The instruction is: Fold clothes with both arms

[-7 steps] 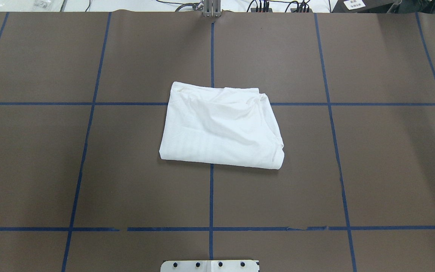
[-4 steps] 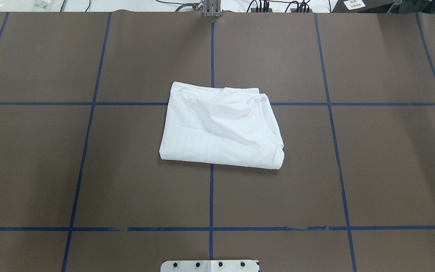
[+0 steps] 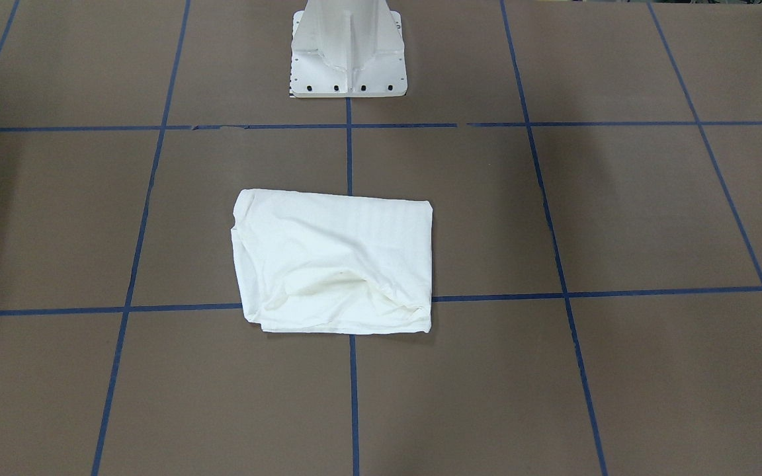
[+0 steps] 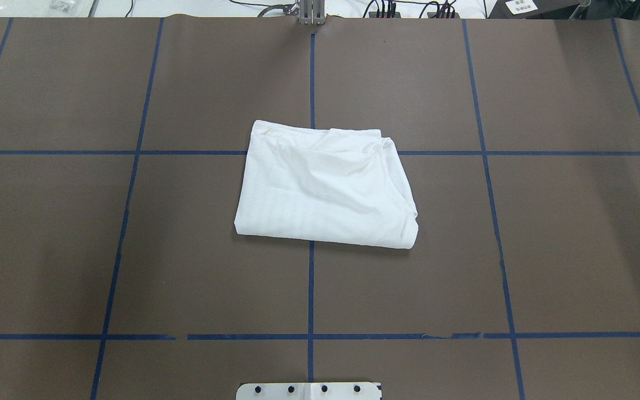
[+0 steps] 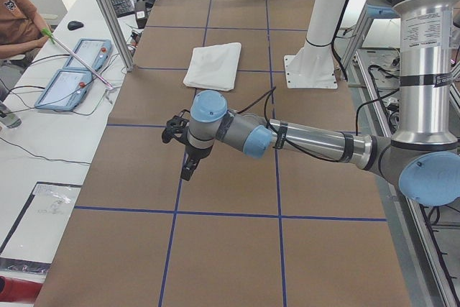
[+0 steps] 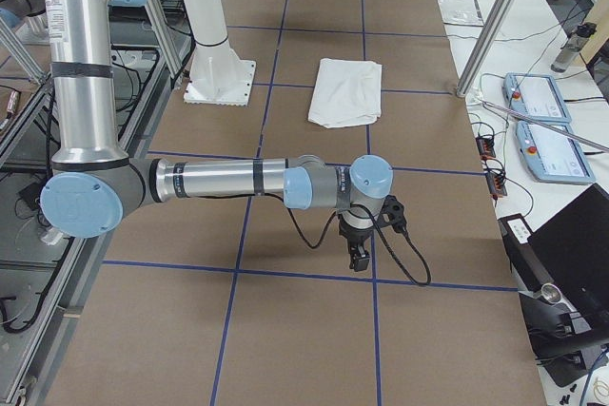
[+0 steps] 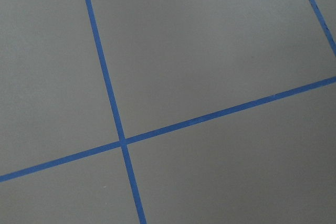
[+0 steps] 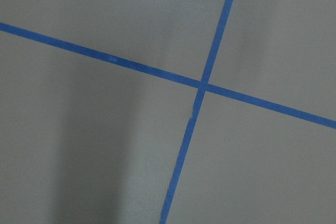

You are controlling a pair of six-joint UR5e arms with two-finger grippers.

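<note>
The white T-shirt (image 4: 325, 189) lies folded into a compact rectangle at the middle of the brown table, plain side up, with no printed text showing. It also shows in the front view (image 3: 335, 264) and in both side views (image 5: 213, 65) (image 6: 346, 90). No gripper touches it. My left gripper (image 5: 188, 170) hangs above the table far off to the shirt's left; I cannot tell if it is open or shut. My right gripper (image 6: 358, 259) hangs far off to the shirt's right; I cannot tell its state either. Both wrist views show only bare table and blue tape lines.
The white pedestal base (image 3: 348, 53) stands at the robot's side of the table. Two teach pendants (image 5: 72, 70) lie on the white bench beyond the table's far edge, with a seated person (image 5: 14, 19) and aluminium posts (image 6: 495, 26).
</note>
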